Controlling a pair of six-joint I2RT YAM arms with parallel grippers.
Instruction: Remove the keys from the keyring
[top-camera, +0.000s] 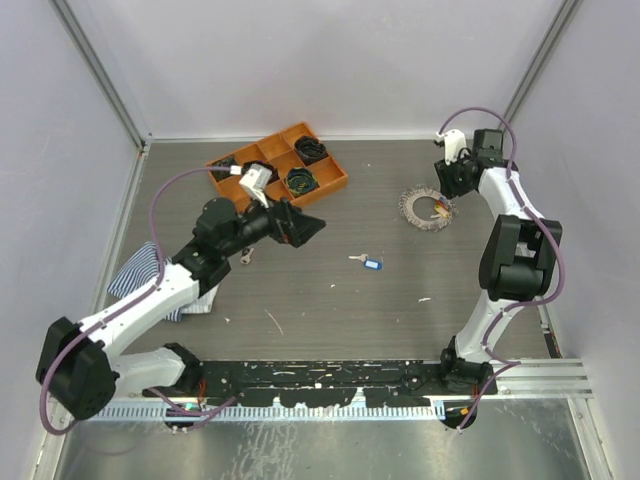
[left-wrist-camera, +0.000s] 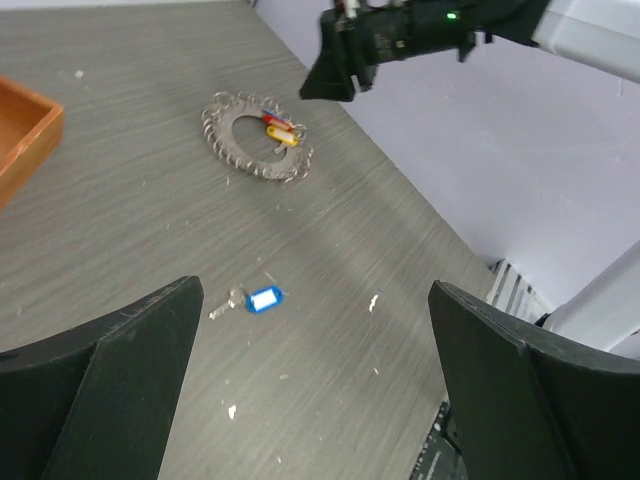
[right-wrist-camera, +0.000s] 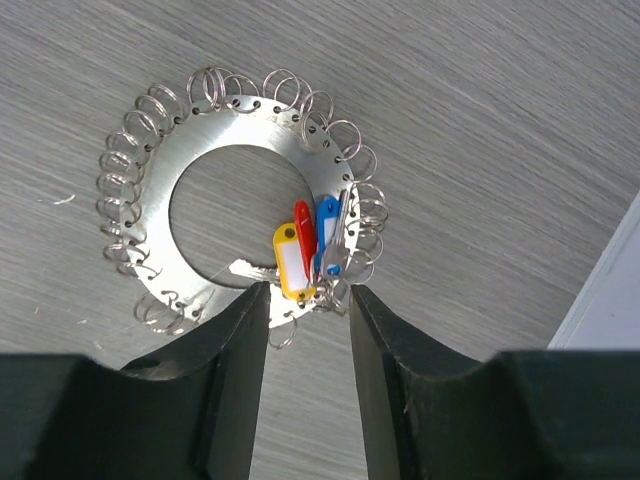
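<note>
The keyring (top-camera: 425, 208) (left-wrist-camera: 255, 137) is a flat silver ring (right-wrist-camera: 200, 130) fringed with small wire loops, lying at the right of the table. Three keys hang bunched at its right edge, tagged yellow (right-wrist-camera: 290, 262), red (right-wrist-camera: 304, 235) and blue (right-wrist-camera: 327, 232). My right gripper (top-camera: 444, 198) (right-wrist-camera: 308, 292) stands over that bunch, its fingers narrowed to either side of it with a small gap left. Another blue-tagged key (top-camera: 371, 262) (left-wrist-camera: 262, 298) lies loose mid-table. My left gripper (top-camera: 305, 228) (left-wrist-camera: 315, 290) hovers wide open and empty, left of that key.
An orange compartment tray (top-camera: 335, 180) with black coiled bundles stands at the back, behind the left arm. A striped cloth (top-camera: 140, 275) lies at the left edge under that arm. A small silvery piece (top-camera: 245, 257) rests beside it. Walls close in on the three far sides.
</note>
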